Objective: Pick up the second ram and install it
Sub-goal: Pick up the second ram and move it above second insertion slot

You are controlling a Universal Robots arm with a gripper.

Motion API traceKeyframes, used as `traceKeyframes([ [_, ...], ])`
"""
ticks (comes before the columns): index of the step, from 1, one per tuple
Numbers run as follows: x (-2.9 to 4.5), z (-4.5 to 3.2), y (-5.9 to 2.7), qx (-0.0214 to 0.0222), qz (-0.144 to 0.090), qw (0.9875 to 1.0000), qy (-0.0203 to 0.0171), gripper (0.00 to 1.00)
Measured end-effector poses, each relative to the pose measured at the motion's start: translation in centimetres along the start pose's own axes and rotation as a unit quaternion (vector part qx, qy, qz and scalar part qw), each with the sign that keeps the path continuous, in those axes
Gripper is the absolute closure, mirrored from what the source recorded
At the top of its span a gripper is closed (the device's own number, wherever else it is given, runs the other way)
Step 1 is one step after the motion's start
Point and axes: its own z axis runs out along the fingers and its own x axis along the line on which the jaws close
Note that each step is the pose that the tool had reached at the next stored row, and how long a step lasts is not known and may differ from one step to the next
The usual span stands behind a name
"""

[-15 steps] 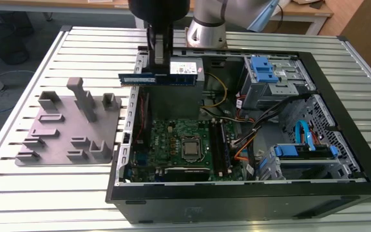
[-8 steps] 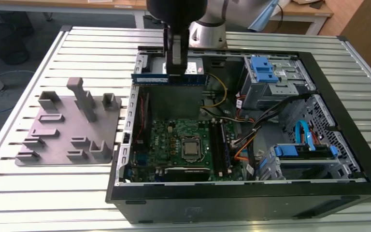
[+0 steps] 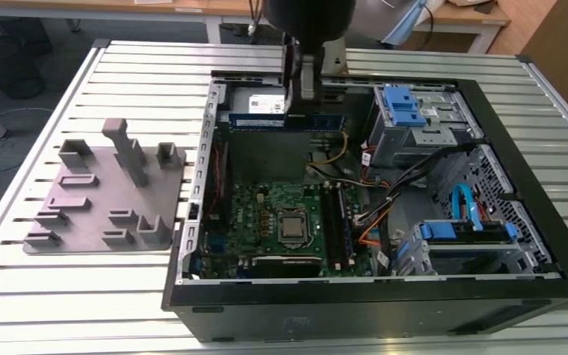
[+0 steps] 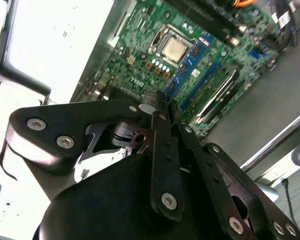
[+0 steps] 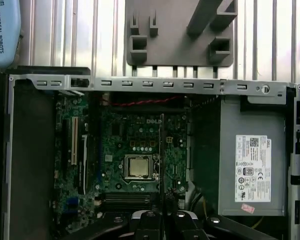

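We saw an open computer case (image 3: 363,310) lying on the slatted metal surface (image 3: 67,296), its green motherboard (image 3: 259,214) and processor (image 3: 293,228) exposed (blue drive brackets (image 3: 402,106) toward the exterior view's right); a grey fixture block (image 3: 82,218) stood just beside it.

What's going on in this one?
The gripper is shut on the second ram, holding the stick up over the open computer case. It is not yet seated in a slot on the motherboard. The grey fixture block sits outside the case, on the exterior view's left.
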Motion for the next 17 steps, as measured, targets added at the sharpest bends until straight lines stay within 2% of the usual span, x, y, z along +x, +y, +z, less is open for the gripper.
traceKeyframes([
  [10, -0.01, 0.04, -3.26, -0.0011, 0.000, 1.0000, 0.0000, 0.86],
  [17, -0.01, 0.07, -3.48, -0.0011, 0.000, 1.0000, 0.0001, 0.86],
])
